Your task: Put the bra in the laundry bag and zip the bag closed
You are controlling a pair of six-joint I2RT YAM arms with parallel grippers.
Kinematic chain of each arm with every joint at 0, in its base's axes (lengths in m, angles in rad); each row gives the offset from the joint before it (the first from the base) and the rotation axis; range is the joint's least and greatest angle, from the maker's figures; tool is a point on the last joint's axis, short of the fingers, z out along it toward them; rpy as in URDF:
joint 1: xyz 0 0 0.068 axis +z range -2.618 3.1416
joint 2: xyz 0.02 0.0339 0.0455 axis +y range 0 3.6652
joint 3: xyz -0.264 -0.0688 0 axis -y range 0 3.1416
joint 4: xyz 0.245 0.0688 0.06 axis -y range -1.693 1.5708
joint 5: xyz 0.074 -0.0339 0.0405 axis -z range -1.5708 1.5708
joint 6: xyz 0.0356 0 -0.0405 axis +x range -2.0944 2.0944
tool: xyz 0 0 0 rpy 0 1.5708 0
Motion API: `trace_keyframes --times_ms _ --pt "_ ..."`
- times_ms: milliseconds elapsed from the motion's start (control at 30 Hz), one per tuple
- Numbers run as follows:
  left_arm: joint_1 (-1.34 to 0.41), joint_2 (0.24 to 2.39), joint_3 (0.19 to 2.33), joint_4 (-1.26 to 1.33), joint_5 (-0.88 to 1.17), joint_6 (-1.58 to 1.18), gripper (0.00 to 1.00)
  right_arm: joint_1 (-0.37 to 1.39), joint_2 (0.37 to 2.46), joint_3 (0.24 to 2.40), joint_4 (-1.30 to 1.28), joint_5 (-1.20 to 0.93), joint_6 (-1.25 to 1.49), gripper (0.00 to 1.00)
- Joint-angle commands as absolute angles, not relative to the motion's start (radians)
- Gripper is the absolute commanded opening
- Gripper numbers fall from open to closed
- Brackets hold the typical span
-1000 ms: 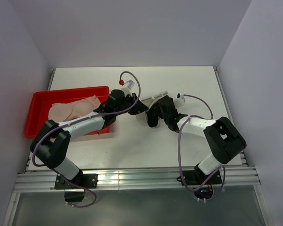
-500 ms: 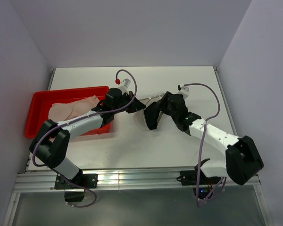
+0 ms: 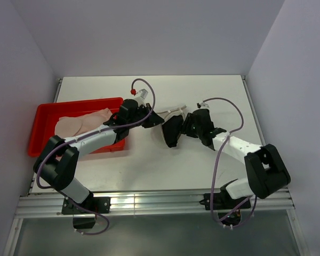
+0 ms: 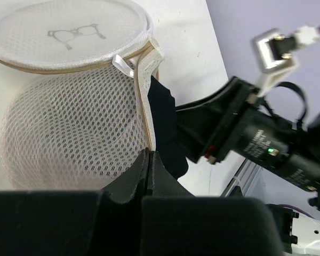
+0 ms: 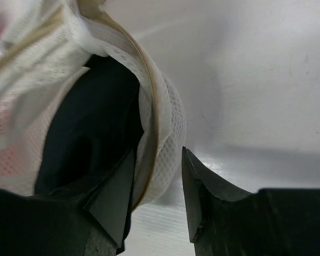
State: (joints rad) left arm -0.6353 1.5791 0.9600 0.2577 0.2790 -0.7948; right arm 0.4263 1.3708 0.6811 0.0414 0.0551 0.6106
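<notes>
Pinning laundry bag (image 4: pixel 69 133) open: left gripper (image 4: pixel 148 158) clenched on its rim, right gripper (image 5: pixel 159 153) parted astride it; bra (image 3: pixel 82 124) tucked in the bag's mouth; zip undone.

A red tray (image 3: pixel 74 102) holding a pale pink cloth (image 3: pixel 82 124) sits on the white table's (image 3: pixel 165 170) left side.

Left end effector (image 4: pixel 148 156) clamped, right end effector (image 5: pixel 157 156) parted

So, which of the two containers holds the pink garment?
The red tray on the left; the other, the white mesh laundry bag, sits in the middle.
</notes>
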Motion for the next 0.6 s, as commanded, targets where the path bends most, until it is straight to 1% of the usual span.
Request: trace_keyframes --times_ms 0,67,133,200,233,300,333,400,433,467,533,567 --pt "-0.63 1.569 1.011 0.273 0.278 -0.762 0.0 0.414 1.422 0.742 0.112 -0.038 0.58 0.47" --pt "-0.629 1.572 1.014 0.267 0.267 -0.761 0.0 0.405 1.472 0.761 0.124 -0.023 0.598 0.4" --pt "-0.627 1.569 1.014 0.261 0.258 -0.758 0.0 0.403 1.489 0.752 0.15 -0.008 0.618 0.19" --pt "-0.624 1.565 1.025 0.238 0.221 -0.749 0.0 0.403 1.464 0.724 0.152 -0.003 0.638 0.03" --pt "-0.624 1.562 1.031 0.227 0.204 -0.736 0.0 0.403 1.415 0.709 0.146 -0.002 0.643 0.01" --pt "-0.62 1.565 1.06 0.206 0.172 -0.732 0.0 0.403 1.35 0.675 0.109 0.027 0.637 0.0" --pt "-0.618 1.568 1.072 0.196 0.176 -0.729 0.0 0.403 1.316 0.675 0.033 0.028 0.629 0.0" --pt "-0.617 1.594 1.127 0.173 0.163 -0.718 0.0 0.419 1.203 0.712 -0.065 -0.026 0.58 0.0" --pt "-0.617 1.604 1.149 0.163 0.157 -0.713 0.0 0.44 1.172 0.736 -0.125 -0.015 0.563 0.0" --pt "-0.617 1.626 1.202 0.125 0.153 -0.698 0.0 0.466 1.123 0.792 -0.24 0.014 0.537 0.0" --pt "-0.614 1.641 1.253 0.091 0.149 -0.687 0.0 0.53 1.105 0.833 -0.34 0.104 0.512 0.0" --pt "-0.612 1.647 1.287 0.08 0.146 -0.681 0.0 0.535 1.114 0.839 -0.341 0.106 0.496 0.0"
